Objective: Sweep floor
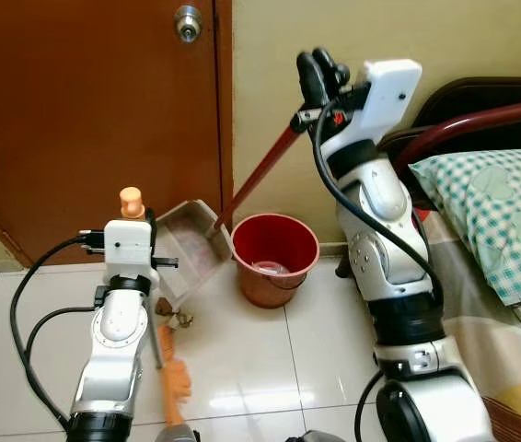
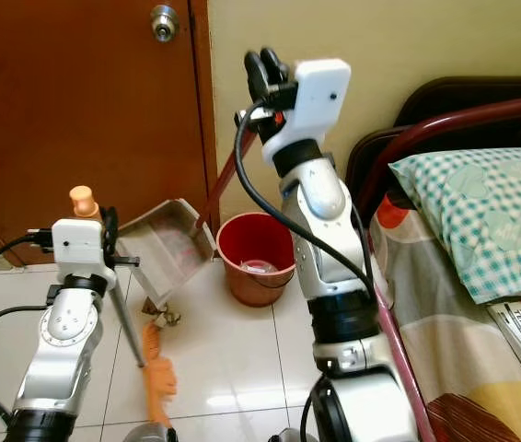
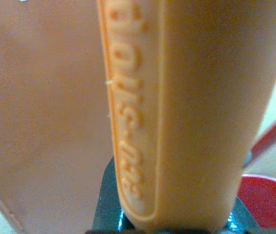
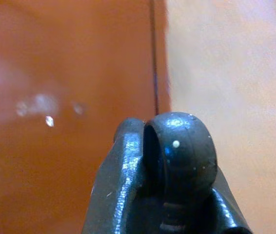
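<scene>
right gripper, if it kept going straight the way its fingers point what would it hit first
Most likely the brown door or its frame beside the cream wall. The right gripper, shut on the red dustpan handle, points up and away toward that edge. Depth is unclear, so door or wall is a guess.

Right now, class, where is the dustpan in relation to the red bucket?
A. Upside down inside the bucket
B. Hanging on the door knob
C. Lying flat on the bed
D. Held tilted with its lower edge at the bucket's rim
D. The dustpan is raised off the floor and tilted, its lower edge next to the rim of the red bucket, which stands on the tiles by the wall.
</scene>
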